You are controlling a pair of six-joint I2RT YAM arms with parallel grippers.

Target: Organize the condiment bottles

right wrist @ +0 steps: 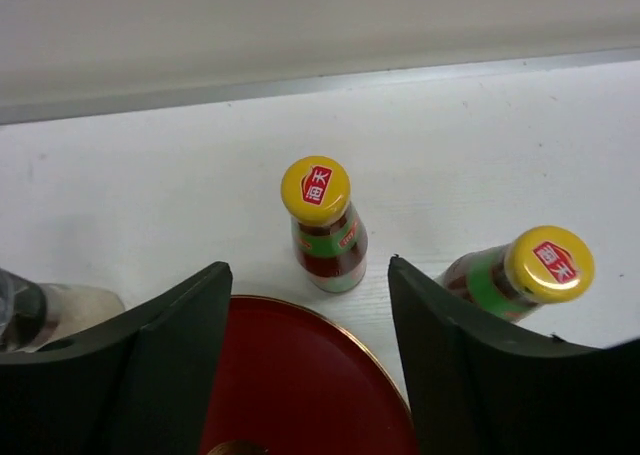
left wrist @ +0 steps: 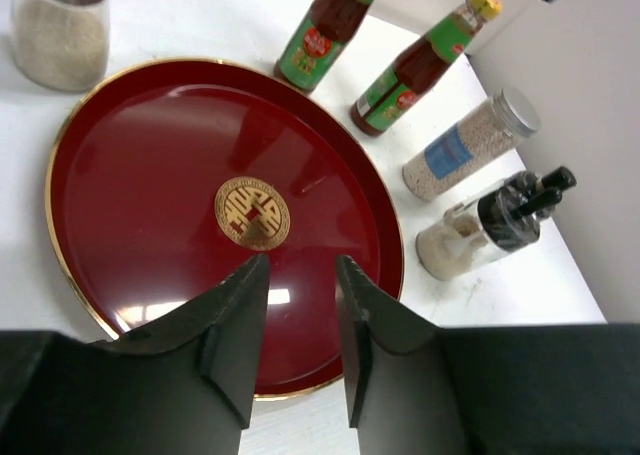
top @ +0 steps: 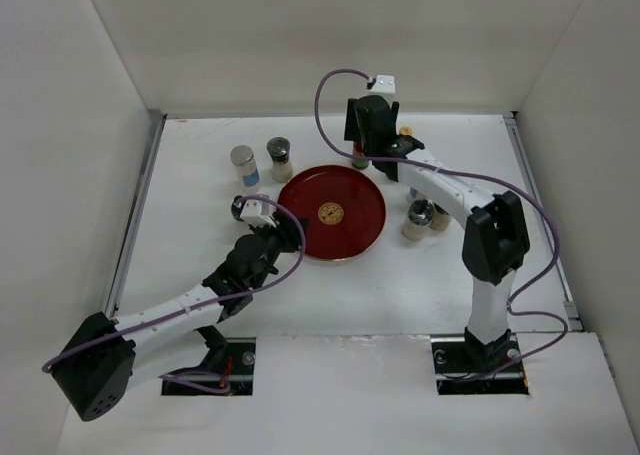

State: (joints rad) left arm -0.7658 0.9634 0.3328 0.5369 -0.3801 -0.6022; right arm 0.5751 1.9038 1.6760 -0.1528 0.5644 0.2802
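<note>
Right gripper (right wrist: 308, 270) is hovering wide open and holding nothing above the far rim of the round dark-red lacquer tray with a gold centre emblem (top: 350, 233). Its jaws are framing a slim red sauce bottle with green neck and yellow cap (right wrist: 322, 225), which is standing upright just beyond that rim. A second matching sauce bottle (right wrist: 545, 265) is standing just right of it, partly behind one finger. Left gripper (left wrist: 300, 275) is hanging partly open over the tray's near-left edge, gripping nothing. White walls are closing in the white table (top: 200, 275) on the left, far and right sides. Far left of the tray, a silver-lidded blue-label jar (top: 243, 165) and a dark-lidded jar (top: 280, 161) are standing close together. Right of the tray, a black-topped shaker (left wrist: 480, 230) and a silver-capped jar of pale grains (left wrist: 465, 150) are sitting side by side.
</note>
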